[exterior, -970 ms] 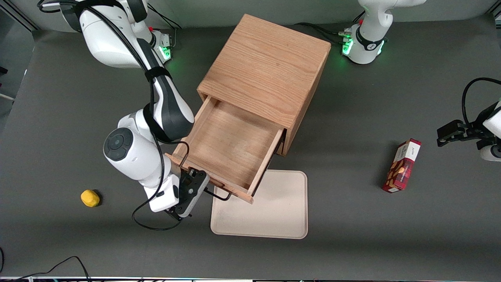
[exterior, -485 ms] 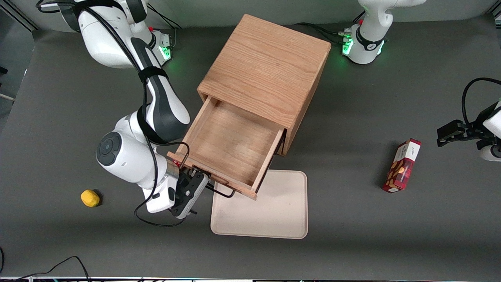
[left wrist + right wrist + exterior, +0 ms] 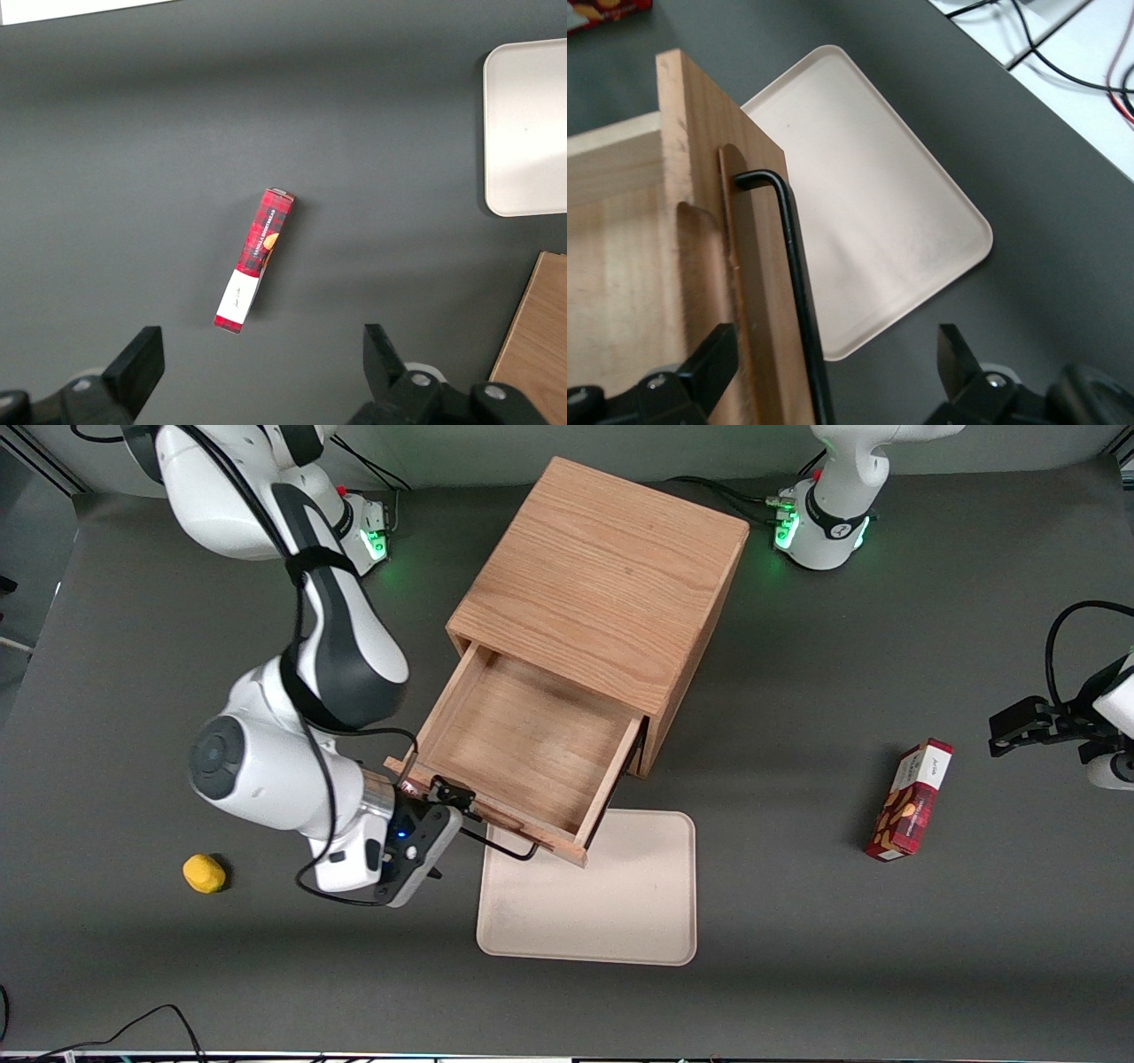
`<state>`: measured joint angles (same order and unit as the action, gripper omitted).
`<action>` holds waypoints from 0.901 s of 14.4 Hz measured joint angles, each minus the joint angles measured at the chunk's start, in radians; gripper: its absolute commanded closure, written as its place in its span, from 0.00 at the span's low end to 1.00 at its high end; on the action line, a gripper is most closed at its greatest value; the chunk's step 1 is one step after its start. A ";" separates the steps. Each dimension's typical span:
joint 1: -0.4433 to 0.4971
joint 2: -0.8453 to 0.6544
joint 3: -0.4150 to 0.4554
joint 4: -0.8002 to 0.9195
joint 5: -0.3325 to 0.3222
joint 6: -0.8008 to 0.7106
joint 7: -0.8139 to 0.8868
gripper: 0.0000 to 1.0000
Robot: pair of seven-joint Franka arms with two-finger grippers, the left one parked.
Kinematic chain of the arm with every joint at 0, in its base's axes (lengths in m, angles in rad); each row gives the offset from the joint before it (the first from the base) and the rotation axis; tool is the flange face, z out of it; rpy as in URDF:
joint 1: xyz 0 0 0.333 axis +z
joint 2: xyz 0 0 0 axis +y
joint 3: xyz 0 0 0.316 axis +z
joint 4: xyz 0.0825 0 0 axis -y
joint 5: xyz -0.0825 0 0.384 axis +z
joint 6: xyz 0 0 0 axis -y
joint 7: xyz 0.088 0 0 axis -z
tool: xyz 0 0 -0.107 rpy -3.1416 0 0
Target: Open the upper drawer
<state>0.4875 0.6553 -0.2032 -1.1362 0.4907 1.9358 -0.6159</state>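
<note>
Upper drawer (image 3: 523, 766) stands pulled well out of the oak cabinet (image 3: 602, 593), which I take as my landmark; its wooden floor is bare to the front camera. The drawer's front panel (image 3: 744, 266) sits nearer to the front camera than the cabinet body and overhangs one edge of the tray. Its black wire handle (image 3: 500, 849) runs along that panel, and in the right wrist view I see the same handle (image 3: 799, 292) as a thin bent rod standing just off the wood.

My gripper (image 3: 431, 834) hangs just in front of the drawer panel, at the handle's end toward the working arm. From the wrist camera the gripper (image 3: 833, 365) has its two fingers spread wide apart, one over the drawer wood and one over the grey table, with the handle running between them; neither fingertip (image 3: 953, 350) touches the rod, so the jaws hold nothing.

A beige tray (image 3: 620, 908) lies flat on the table (image 3: 797, 974) in front of the cabinet, nearer to the front camera. A small yellow object (image 3: 204, 872) sits toward the working arm's end of the table, well apart from the cabinet. A red tartan box (image 3: 911, 799) lies toward the parked arm's end, also well apart from the cabinet.
</note>
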 measured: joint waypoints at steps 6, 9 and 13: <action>-0.126 -0.194 -0.005 -0.049 -0.158 -0.188 0.330 0.00; -0.205 -0.304 0.001 -0.163 -0.278 -0.193 0.481 0.00; -0.439 -0.384 0.149 -0.274 -0.402 -0.193 0.660 0.00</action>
<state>0.0487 0.2712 -0.0542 -1.4106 0.0885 1.7430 0.0437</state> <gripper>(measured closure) 0.000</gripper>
